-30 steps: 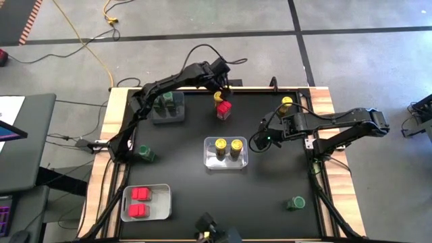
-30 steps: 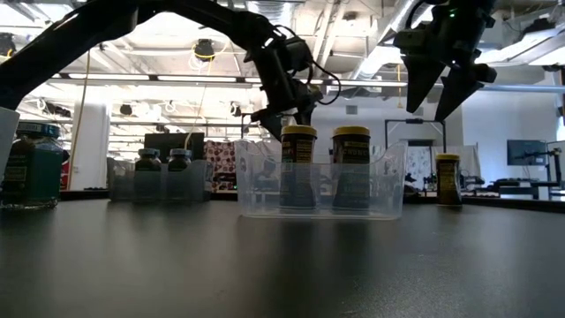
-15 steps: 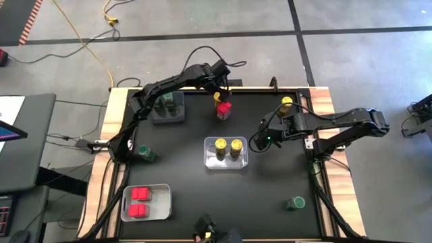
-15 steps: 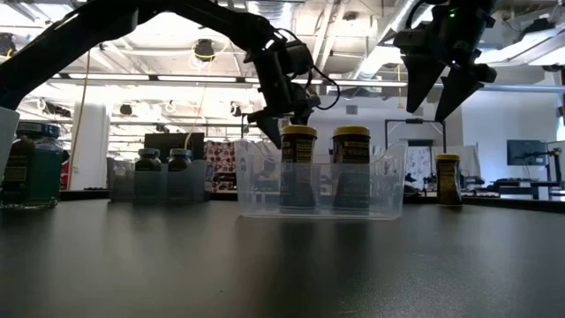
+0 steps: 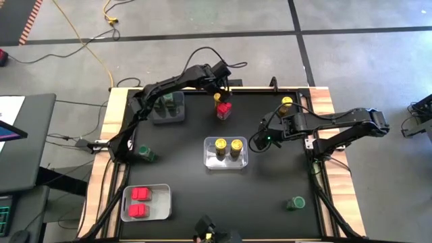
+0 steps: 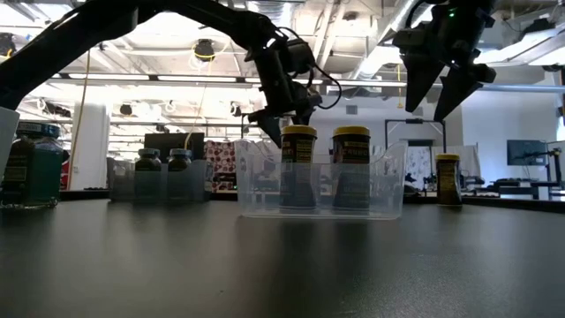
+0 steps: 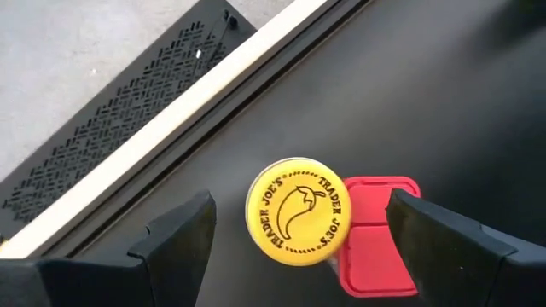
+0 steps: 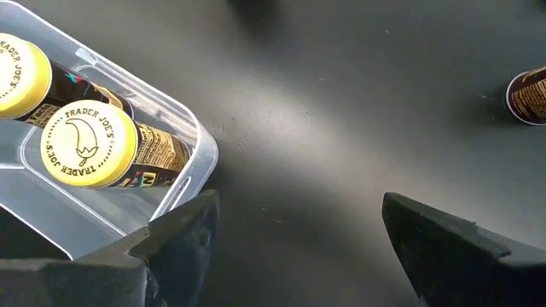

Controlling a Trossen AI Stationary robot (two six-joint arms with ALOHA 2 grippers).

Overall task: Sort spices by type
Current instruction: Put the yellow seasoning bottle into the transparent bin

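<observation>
The left tool [image 5: 220, 86] hung over the far edge of the black counter [image 5: 270, 196], its fingers [image 7: 175, 239] spread wide to either side of a yellow-lidded jar [image 7: 299, 211] without touching it. That jar stood touching a red-topped jar [image 7: 375, 234], the pair close to the counter's far rim [image 7: 162, 119]. The right tool [image 5: 260, 140] hovered raised above the counter, just right of the clear bin [image 5: 226, 162], its fingers [image 8: 183, 226] also spread wide and holding nothing. Two yellow-lidded jars [image 5: 228, 146] stood upright side by side inside that clear bin near the counter's middle; from the right wrist view their lids read as one jar [image 8: 88, 143] fully seen and another [image 8: 17, 64] partly cut off at the edge. A further yellow-lidded jar [image 5: 287, 102] stood alone near the far right corner, behind the right arm. Two dark-green-lidded jars [image 5: 167, 101] sat in a grey bin [image 5: 169, 116] at the far left. One loose green-lidded jar [image 5: 144, 153] stood near the left edge, and another [image 5: 295, 202] near the front right. A second clear bin [image 5: 162, 202] at the front left held two red-topped jars [image 5: 139, 202], one behind the other.
</observation>
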